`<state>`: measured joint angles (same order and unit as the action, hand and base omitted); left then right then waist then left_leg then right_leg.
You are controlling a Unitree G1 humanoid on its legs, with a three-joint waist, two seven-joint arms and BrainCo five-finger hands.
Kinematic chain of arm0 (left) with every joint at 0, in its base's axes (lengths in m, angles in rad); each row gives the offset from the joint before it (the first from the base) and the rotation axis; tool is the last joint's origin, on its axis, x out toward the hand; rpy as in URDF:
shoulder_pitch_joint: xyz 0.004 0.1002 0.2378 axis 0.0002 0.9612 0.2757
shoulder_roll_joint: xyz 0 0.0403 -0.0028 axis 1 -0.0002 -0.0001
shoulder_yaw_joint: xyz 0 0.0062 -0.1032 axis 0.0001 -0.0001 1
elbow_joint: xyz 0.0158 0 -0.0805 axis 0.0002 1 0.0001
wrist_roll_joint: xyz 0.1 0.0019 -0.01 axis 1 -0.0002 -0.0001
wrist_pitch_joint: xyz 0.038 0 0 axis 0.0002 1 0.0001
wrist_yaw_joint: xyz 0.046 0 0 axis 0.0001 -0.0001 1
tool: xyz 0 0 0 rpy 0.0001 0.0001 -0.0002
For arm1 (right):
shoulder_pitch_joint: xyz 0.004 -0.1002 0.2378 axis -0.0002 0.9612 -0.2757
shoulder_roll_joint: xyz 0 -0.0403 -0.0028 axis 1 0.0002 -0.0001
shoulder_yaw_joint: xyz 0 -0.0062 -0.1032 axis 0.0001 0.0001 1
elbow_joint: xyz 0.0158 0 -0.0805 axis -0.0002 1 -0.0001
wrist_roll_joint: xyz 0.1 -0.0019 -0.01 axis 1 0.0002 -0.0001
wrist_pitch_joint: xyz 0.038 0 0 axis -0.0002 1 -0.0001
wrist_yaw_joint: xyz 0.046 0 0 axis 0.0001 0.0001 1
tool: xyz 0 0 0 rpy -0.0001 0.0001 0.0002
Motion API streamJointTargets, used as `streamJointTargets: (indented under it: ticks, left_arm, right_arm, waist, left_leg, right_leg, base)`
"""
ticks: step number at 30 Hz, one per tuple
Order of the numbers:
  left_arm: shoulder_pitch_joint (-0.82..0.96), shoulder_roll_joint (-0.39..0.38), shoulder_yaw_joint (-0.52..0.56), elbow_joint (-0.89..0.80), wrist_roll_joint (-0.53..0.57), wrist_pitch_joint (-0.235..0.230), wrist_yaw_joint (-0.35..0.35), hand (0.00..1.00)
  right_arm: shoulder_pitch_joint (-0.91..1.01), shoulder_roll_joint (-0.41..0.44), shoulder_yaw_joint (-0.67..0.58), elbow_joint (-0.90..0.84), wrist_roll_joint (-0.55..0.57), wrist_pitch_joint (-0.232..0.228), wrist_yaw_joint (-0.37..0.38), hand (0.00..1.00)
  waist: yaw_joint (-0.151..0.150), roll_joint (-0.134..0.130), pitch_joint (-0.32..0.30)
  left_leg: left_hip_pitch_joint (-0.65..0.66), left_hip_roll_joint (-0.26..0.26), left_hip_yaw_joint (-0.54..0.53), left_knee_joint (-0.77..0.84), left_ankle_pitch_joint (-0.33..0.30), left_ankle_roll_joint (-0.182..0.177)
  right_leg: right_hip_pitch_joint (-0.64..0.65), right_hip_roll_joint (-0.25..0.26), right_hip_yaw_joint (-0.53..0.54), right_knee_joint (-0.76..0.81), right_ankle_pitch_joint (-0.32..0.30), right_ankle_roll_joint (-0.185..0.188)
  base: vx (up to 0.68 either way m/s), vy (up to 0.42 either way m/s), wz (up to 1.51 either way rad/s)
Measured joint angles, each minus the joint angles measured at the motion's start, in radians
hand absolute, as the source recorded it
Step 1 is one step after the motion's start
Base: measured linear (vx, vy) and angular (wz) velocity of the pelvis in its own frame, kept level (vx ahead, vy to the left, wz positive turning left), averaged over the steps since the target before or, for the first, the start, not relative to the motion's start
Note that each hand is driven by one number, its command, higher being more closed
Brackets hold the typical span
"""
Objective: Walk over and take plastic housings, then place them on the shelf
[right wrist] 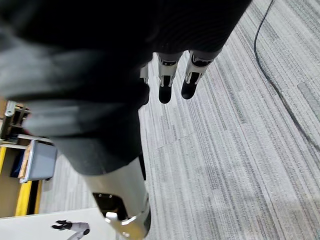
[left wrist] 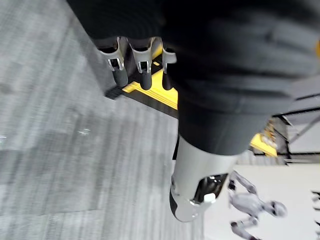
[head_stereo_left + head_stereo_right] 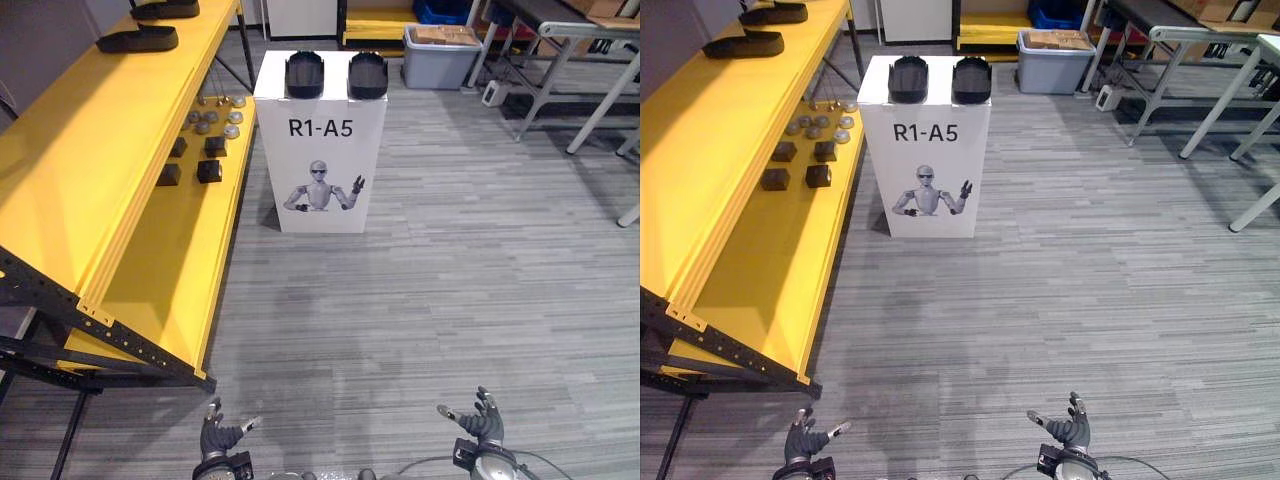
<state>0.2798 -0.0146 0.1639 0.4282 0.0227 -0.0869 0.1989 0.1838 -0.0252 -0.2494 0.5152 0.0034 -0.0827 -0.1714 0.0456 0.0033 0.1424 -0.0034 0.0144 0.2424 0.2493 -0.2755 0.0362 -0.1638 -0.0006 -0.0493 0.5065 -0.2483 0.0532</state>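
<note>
Left housing (image 3: 305,74), right housing (image 3: 367,75): black plastic, side by side on top of the white box (image 3: 320,170), well ahead of both hands.
Left hand (image 3: 218,437): fingers relaxed, empty.
Right hand (image 3: 482,422): fingers relaxed, empty.
Yellow shelf (image 3: 110,150): ahead of the left hand, to its outer side.

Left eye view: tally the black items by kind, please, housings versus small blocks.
plastic housings: 4, two on the white box, two on the yellow shelf
small black blocks: 4
Total: 8
</note>
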Motion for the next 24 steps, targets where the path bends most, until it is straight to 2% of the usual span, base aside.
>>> streamJointTargets:
  ticks: [1, 2, 3, 4, 5, 7, 8, 9, 10, 11, 12, 14, 15, 16, 17, 18, 19, 20, 21, 22, 23, 24]
  left_arm:
    - [0.000, 0.005, -0.008, 0.000, 0.000, 0.000, 0.000, 0.00]
    - [-0.013, 0.024, -0.036, 0.000, 0.000, 0.001, 0.000, 0.00]
    - [-0.011, 0.035, -0.060, 0.001, 0.000, 0.001, 0.000, 0.00]
    - [-0.013, 0.040, -0.072, 0.001, 0.000, 0.001, 0.001, 0.00]
    - [-0.025, 0.050, -0.076, 0.004, 0.000, 0.001, 0.003, 0.00]
    - [-0.058, 0.047, -0.074, 0.016, 0.000, 0.000, 0.010, 0.00]
    - [-0.091, 0.048, -0.073, 0.038, 0.000, 0.001, 0.013, 0.00]
    - [-0.109, 0.058, -0.073, 0.051, 0.000, 0.000, 0.014, 0.00]
    - [-0.113, 0.063, -0.072, 0.057, 0.000, 0.000, 0.014, 0.00]
    - [-0.135, 0.056, -0.072, 0.075, 0.001, 0.001, 0.016, 0.00]
    - [-0.152, 0.051, -0.074, 0.075, 0.002, 0.001, 0.013, 0.00]
    - [-0.156, 0.015, -0.073, 0.073, 0.002, 0.001, 0.013, 0.00]
    - [-0.137, -0.004, -0.072, 0.062, 0.002, -0.001, 0.013, 0.00]
    - [-0.128, -0.010, -0.072, 0.055, 0.002, -0.005, 0.012, 0.00]
    - [-0.120, -0.014, -0.072, 0.041, 0.002, -0.008, 0.011, 0.00]
    - [-0.120, -0.016, -0.072, 0.041, 0.001, -0.006, 0.011, 0.00]
    - [-0.117, -0.022, -0.073, 0.041, 0.000, -0.005, 0.011, 0.00]
    - [-0.117, -0.027, -0.073, 0.039, 0.000, -0.005, 0.011, 0.00]
    - [-0.113, -0.029, -0.073, 0.036, -0.001, -0.005, 0.011, 0.00]
    - [-0.094, -0.029, -0.073, 0.026, -0.001, -0.004, 0.012, 0.00]
    - [-0.087, -0.029, -0.073, 0.025, -0.001, -0.004, 0.012, 0.00]
    - [-0.081, -0.030, -0.071, 0.025, -0.001, -0.002, 0.013, 0.00]
  right_arm:
    - [-0.002, 0.002, 0.009, -0.006, 0.000, 0.001, -0.001, 0.00]
    - [0.002, 0.003, 0.029, -0.019, 0.000, 0.002, -0.002, 0.00]
    - [0.005, 0.002, 0.034, -0.020, -0.001, 0.003, -0.002, 0.00]
    - [0.004, 0.001, 0.034, -0.022, -0.001, 0.003, -0.003, 0.00]
    - [0.000, -0.003, 0.034, -0.027, -0.002, 0.003, -0.005, 0.00]
    - [-0.029, -0.021, 0.036, -0.007, -0.005, 0.002, -0.006, 0.00]
    - [-0.057, -0.043, 0.037, 0.023, -0.005, 0.003, -0.006, 0.00]
    - [-0.065, -0.060, 0.042, 0.039, -0.005, 0.003, -0.008, 0.00]
    - [-0.063, -0.069, 0.047, 0.049, -0.006, 0.003, -0.011, 0.00]
    - [-0.102, -0.090, 0.052, 0.066, -0.008, 0.005, -0.013, 0.00]
    - [-0.118, -0.090, 0.050, 0.065, -0.011, 0.004, -0.014, 0.00]
    - [-0.113, -0.094, 0.055, 0.063, -0.011, 0.004, -0.015, 0.00]
    - [-0.090, -0.080, 0.084, 0.049, -0.011, 0.004, -0.014, 0.00]
    - [-0.088, -0.073, 0.093, 0.039, -0.011, 0.003, -0.014, 0.00]
    - [-0.091, -0.047, 0.094, 0.018, -0.010, 0.003, -0.014, 0.00]
    - [-0.092, -0.037, 0.096, 0.008, -0.010, 0.002, -0.016, 0.00]
    - [-0.092, -0.023, 0.096, 0.001, -0.008, 0.001, -0.017, 0.00]
    - [-0.092, -0.018, 0.095, 0.002, -0.004, 0.001, -0.020, 0.00]
    - [-0.093, -0.018, 0.095, 0.003, -0.003, 0.001, -0.020, 0.00]
    - [-0.106, -0.019, 0.093, 0.011, 0.000, 0.001, -0.021, 0.00]
    - [-0.107, -0.019, 0.093, 0.016, 0.000, 0.002, -0.023, 0.00]
    - [-0.112, -0.018, 0.081, 0.032, 0.000, 0.002, -0.025, 0.00]
  waist:
    - [-0.003, -0.001, 0.009]
    - [-0.008, -0.010, 0.034]
    - [-0.008, -0.007, 0.037]
    - [-0.009, -0.008, 0.037]
    - [-0.027, -0.009, 0.040]
    - [-0.053, 0.011, 0.059]
    - [-0.064, 0.024, 0.078]
    - [-0.071, 0.026, 0.079]
    - [-0.082, 0.028, 0.078]
    - [-0.074, 0.060, 0.083]
    - [-0.077, 0.055, 0.086]
    - [-0.085, 0.054, 0.090]
    - [-0.076, 0.052, 0.091]
    - [-0.071, 0.056, 0.091]
    - [-0.054, 0.068, 0.097]
    - [-0.051, 0.067, 0.101]
    - [-0.033, 0.057, 0.106]
    - [-0.009, 0.049, 0.109]
    - [0.000, 0.045, 0.110]
    - [0.019, 0.038, 0.113]
    - [0.023, 0.037, 0.114]
    - [0.028, 0.035, 0.115]
  left_leg:
    - [0.017, 0.000, 0.000, -0.001, -0.009, 0.008]
    - [0.064, -0.006, -0.003, 0.000, -0.031, 0.015]
    - [0.097, -0.006, -0.003, -0.001, -0.055, 0.010]
    - [0.108, -0.006, -0.008, -0.002, -0.065, 0.009]
    - [0.130, -0.005, -0.031, -0.014, -0.077, 0.004]
    - [0.176, 0.026, -0.067, -0.055, -0.077, 0.002]
    - [0.212, 0.055, -0.097, -0.072, -0.076, -0.001]
    - [0.240, 0.068, -0.127, -0.077, -0.078, -0.039]
    - [0.253, 0.080, -0.144, -0.076, -0.084, -0.055]
    - [0.244, 0.117, -0.164, -0.056, -0.061, -0.102]
    - [0.238, 0.107, -0.181, -0.037, -0.010, -0.136]
    - [0.227, 0.094, -0.187, 0.092, 0.114, -0.118]
    - [0.130, 0.129, -0.176, 0.379, 0.272, -0.112]
    - [0.071, 0.158, -0.171, 0.513, 0.273, -0.117]
    - [-0.049, 0.211, -0.155, 0.737, 0.209, -0.129]
    - [-0.106, 0.228, -0.149, 0.808, 0.180, -0.137]
    - [-0.199, 0.250, -0.110, 0.851, 0.128, -0.138]
    - [-0.262, 0.250, -0.050, 0.799, 0.089, -0.127]
    - [-0.291, 0.245, -0.024, 0.751, 0.072, -0.117]
    - [-0.336, 0.211, 0.004, 0.573, 0.058, -0.103]
    - [-0.348, 0.191, 0.001, 0.479, 0.060, -0.102]
    - [-0.353, 0.149, -0.007, 0.287, 0.081, -0.096]
  right_leg:
    - [-0.041, -0.013, -0.028, 0.104, 0.002, 0.003]
    - [-0.102, -0.050, -0.084, 0.258, -0.022, 0.017]
    - [-0.149, -0.076, -0.118, 0.305, -0.034, 0.011]
    - [-0.173, -0.088, -0.133, 0.307, -0.034, 0.011]
    - [-0.223, -0.101, -0.151, 0.278, -0.034, 0.012]
    - [-0.289, -0.078, -0.158, 0.142, -0.014, -0.012]
    - [-0.305, -0.043, -0.154, -0.014, 0.050, -0.029]
    - [-0.300, -0.022, -0.146, -0.151, 0.233, -0.046]
    - [-0.284, -0.018, -0.139, -0.172, 0.337, -0.107]
    - [-0.298, -0.001, -0.153, -0.107, 0.285, -0.123]
    - [-0.313, -0.023, -0.156, -0.041, 0.229, -0.122]
    - [-0.259, -0.057, -0.192, 0.034, 0.160, -0.129]
    - [-0.120, -0.046, -0.207, -0.062, 0.129, -0.134]
    - [-0.062, -0.023, -0.206, -0.123, 0.127, -0.136]
    - [0.041, 0.017, -0.202, -0.228, 0.126, -0.138]
    - [0.080, 0.031, -0.202, -0.263, 0.126, -0.139]
    - [0.149, 0.044, -0.196, -0.321, 0.124, -0.142]
    - [0.203, 0.045, -0.175, -0.368, 0.121, -0.145]
    - [0.226, 0.044, -0.160, -0.390, 0.121, -0.145]
    - [0.272, 0.036, -0.128, -0.426, 0.112, -0.130]
    - [0.286, 0.028, -0.116, -0.430, 0.103, -0.121]
    - [0.316, 0.009, -0.096, -0.435, 0.083, -0.100]
  base:
    - [0.21, 0.055, -0.18]
    - [0.28, 0.045, -0.05]
    - [0.31, 0.033, 0.01]
    - [0.36, 0.012, 0.21]
    - [0.43, -0.026, 0.53]
    - [0.56, -0.084, 0.69]
    - [0.71, -0.178, 0.75]
    - [0.74, -0.219, 0.79]
    - [0.53, -0.171, 0.47]
    - [0.53, -0.187, 0.32]
    - [0.64, -0.238, 0.27]
    - [0.66, -0.281, 0.49]
    - [0.56, -0.229, 0.40]
    - [0.67, -0.270, 0.10]
    - [0.44, -0.155, -0.09]
    - [0.51, -0.184, -0.12]
    - [0.46, -0.116, -0.19]
    - [0.52, -0.082, -0.29]
    - [0.52, -0.012, -0.58]
    - [0.43, 0.030, -0.54]
    - [0.45, 0.102, -0.63]
    - [0.47, 0.169, -0.48]
